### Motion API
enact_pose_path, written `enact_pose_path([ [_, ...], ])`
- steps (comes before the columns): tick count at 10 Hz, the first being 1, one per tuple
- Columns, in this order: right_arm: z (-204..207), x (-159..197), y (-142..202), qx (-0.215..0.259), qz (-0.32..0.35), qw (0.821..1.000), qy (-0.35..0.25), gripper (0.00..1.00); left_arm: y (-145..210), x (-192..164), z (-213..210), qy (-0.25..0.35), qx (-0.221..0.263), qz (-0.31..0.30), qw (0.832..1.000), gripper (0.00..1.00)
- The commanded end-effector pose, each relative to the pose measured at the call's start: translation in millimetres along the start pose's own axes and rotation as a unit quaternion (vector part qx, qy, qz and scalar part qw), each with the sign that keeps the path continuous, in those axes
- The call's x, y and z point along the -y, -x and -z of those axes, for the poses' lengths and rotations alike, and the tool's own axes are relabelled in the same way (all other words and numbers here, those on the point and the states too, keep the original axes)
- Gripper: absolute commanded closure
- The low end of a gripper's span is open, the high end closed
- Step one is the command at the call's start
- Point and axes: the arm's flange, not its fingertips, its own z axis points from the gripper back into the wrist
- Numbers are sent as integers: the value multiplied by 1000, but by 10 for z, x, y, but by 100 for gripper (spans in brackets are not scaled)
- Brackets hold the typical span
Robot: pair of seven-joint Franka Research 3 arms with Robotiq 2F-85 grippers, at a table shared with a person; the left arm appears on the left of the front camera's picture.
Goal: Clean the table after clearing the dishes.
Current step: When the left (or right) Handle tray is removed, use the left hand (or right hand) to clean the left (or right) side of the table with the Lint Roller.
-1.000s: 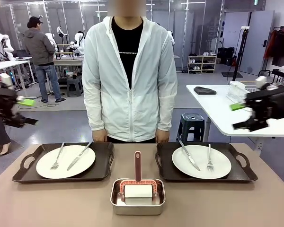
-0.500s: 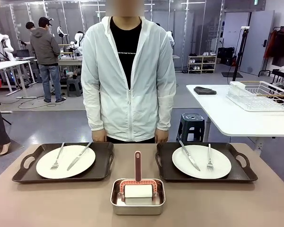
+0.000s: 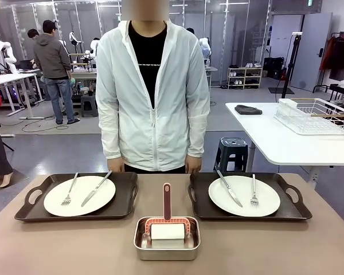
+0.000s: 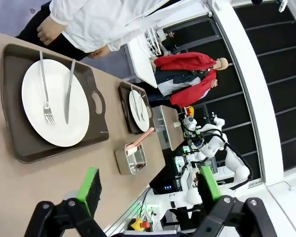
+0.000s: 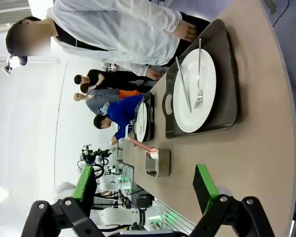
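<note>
Two white plates (image 3: 103,197) (image 3: 269,197), each with a knife and fork, lie on dark handled trays (image 3: 126,189) (image 3: 200,206) at the far side of the tan table (image 3: 74,246). A person stands behind them, hands (image 3: 116,165) at the table's edge. In the left wrist view my left gripper (image 4: 149,185) hangs open and empty high above the table, with one plate (image 4: 76,118) and its tray (image 4: 19,143) below. My right gripper (image 5: 144,186) is also open and empty, off to the side of the other plate (image 5: 207,79).
A small steel pan (image 3: 139,246) holding a roller with a red handle (image 3: 167,200) sits at the front middle between the trays. A white side table with a wire rack (image 3: 312,114) and a stool (image 3: 232,152) stand at the back right.
Both grippers, seen at the left and right edges of the front view a second ago, have left that view. The dishes and the pan have not moved.
</note>
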Motion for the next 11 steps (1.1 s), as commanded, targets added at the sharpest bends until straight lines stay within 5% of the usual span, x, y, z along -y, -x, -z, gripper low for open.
enact_pose_path([
  [1, 83, -125, -11, -9, -10, 1000, -3, 0, -7, 2, 47, 3, -6, 1, 1000, 0],
  [11, 83, -125, -11, -9, -10, 1000, -3, 0, -7, 2, 47, 3, -6, 1, 1000, 0],
])
